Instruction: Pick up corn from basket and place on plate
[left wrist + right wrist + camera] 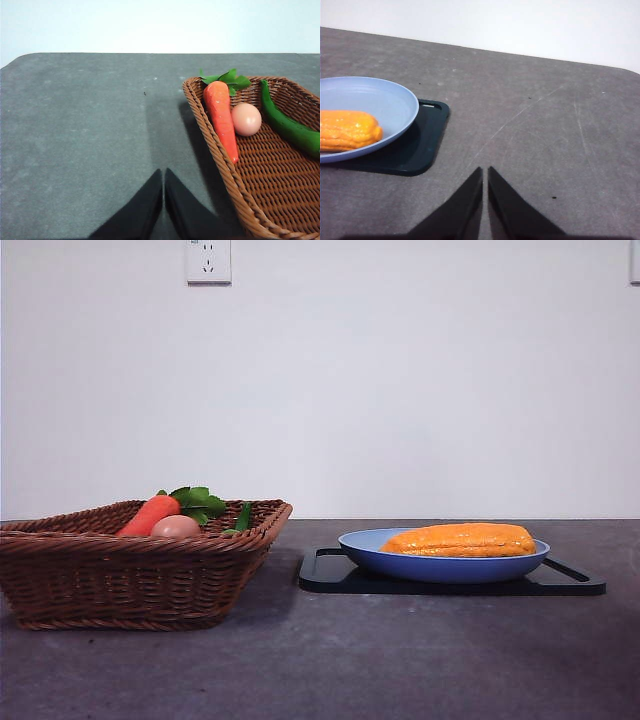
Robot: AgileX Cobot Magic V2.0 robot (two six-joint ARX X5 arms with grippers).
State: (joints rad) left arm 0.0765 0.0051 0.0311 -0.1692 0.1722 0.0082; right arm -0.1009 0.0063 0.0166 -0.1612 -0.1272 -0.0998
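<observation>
Both grippers, left (163, 200) and right (485, 197), rest clenched and empty; long bumpy orange-yellow corn (462, 540) already lies on round light-blue plastic plate (365, 546), so nothing needs regrasping.

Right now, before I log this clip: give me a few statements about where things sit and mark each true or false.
1. The corn lies on the plate. True.
2. The plate sits in the basket. False: it rests on a black tray.
3. The carrot and egg are in the basket. True.
4. The left gripper holds the carrot. False: it is shut on nothing, over bare table beside the basket.
5. The right gripper is open around the corn. False: it is shut, apart from the plate.
</observation>
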